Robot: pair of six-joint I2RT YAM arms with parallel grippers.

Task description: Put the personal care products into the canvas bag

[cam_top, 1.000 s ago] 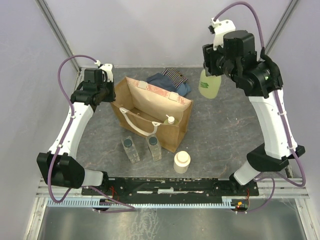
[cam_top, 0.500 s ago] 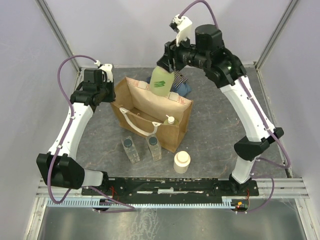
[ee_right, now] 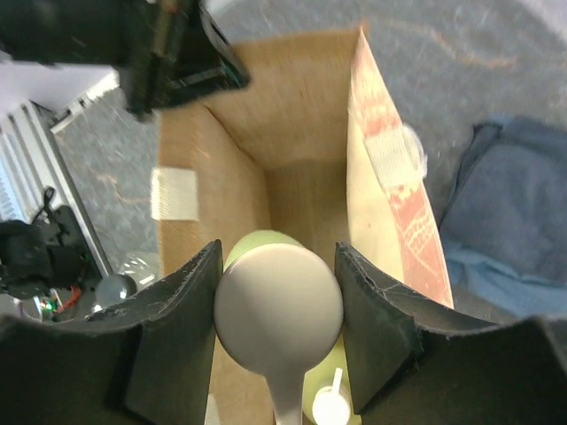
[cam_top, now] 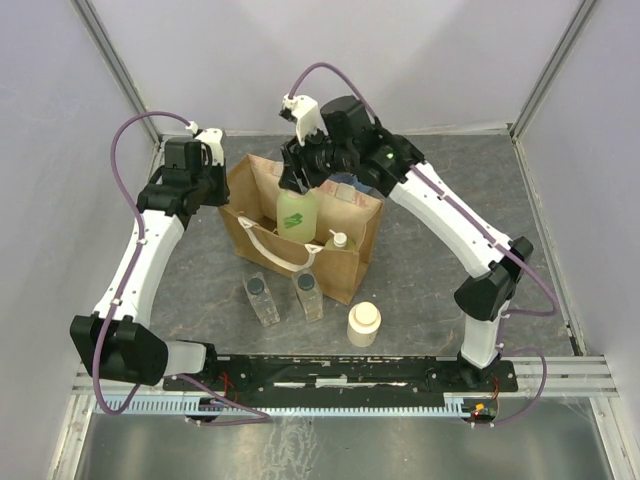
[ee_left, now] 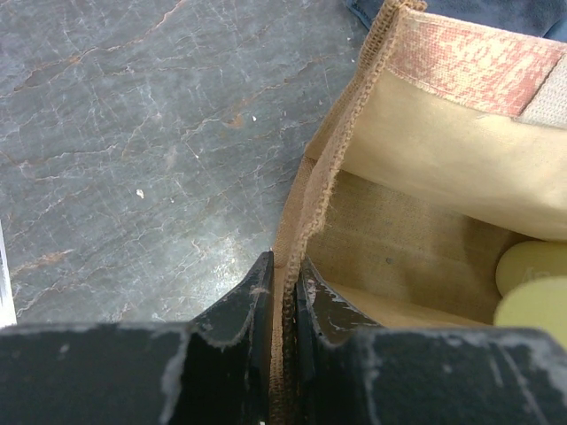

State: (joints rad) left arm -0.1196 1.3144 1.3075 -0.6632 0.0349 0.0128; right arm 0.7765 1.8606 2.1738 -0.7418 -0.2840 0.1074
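Tan canvas bag (cam_top: 348, 272): left gripper (ee_left: 283, 297) pinches rim at 10 o'clock, so mouth stands open. Right gripper (ee_right: 277, 305) clamps yellow-green bottle (cam_top: 296, 213) by cap, lowering it into bag.

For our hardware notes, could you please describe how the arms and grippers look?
The left arm and right arm have white shells, black joints and a purple cable each. The left gripper and right gripper have black, scuffed fingers. A green light marks the right arm.

Four bottles (cam_top: 296, 212) (cam_top: 340, 243) (cam_top: 262, 300) (cam_top: 309, 298), one jar (cam_top: 364, 323), one bag (cam_top: 345, 270)
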